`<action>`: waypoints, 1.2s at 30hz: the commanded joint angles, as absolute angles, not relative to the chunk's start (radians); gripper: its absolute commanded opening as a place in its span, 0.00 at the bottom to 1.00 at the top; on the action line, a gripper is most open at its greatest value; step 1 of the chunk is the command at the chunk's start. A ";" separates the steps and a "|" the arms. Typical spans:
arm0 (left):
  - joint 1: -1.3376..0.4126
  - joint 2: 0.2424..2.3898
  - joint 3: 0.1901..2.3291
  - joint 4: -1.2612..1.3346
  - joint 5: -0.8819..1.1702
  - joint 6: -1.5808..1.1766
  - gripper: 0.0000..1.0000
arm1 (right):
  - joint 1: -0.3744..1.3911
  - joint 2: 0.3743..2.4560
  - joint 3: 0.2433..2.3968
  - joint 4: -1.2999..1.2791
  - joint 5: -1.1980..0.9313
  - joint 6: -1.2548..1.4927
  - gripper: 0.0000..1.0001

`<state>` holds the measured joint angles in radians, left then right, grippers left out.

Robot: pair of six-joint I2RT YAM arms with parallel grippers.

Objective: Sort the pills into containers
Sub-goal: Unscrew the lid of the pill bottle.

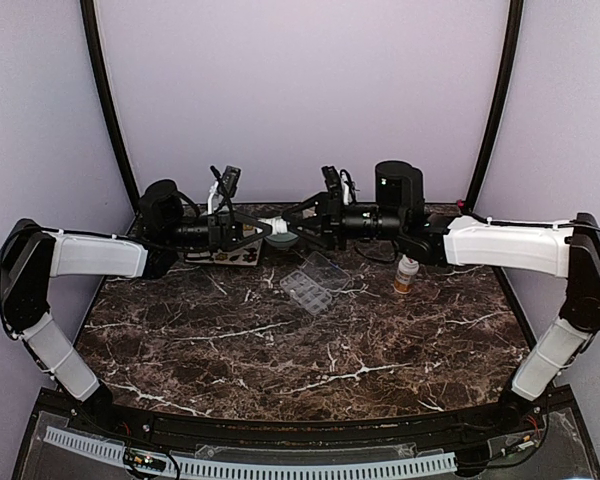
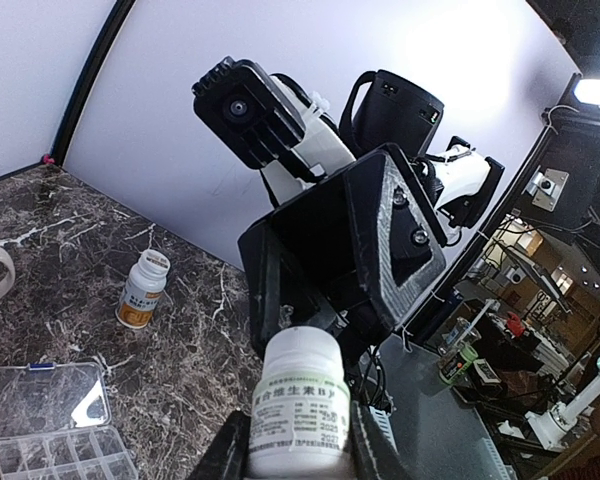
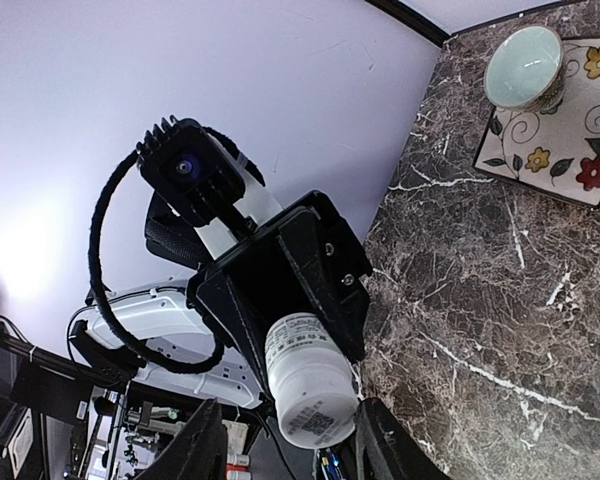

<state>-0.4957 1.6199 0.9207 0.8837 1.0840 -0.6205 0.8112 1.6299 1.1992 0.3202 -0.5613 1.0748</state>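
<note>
Left end effector clamps white bottle body, axis lying 9-to-3 above desk; right end effector straddles cap, fingers apart, one side showing gap; organiser box sits lid-open on desk at 5 o'clock from bottle, near, slightly closer to right arm.

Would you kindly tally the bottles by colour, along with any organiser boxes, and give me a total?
white bottle: 2
clear organiser box: 1
Total: 3
</note>
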 commanded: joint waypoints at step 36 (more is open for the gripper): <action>-0.500 1.596 0.931 0.921 1.114 -0.631 0.00 | 0.816 1.680 1.275 0.256 -0.599 0.991 0.12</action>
<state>-0.4946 1.6199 0.9207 0.8814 1.0954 -0.6224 0.8089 1.6665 1.2358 0.2775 -0.5838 1.0332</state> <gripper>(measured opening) 0.283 0.190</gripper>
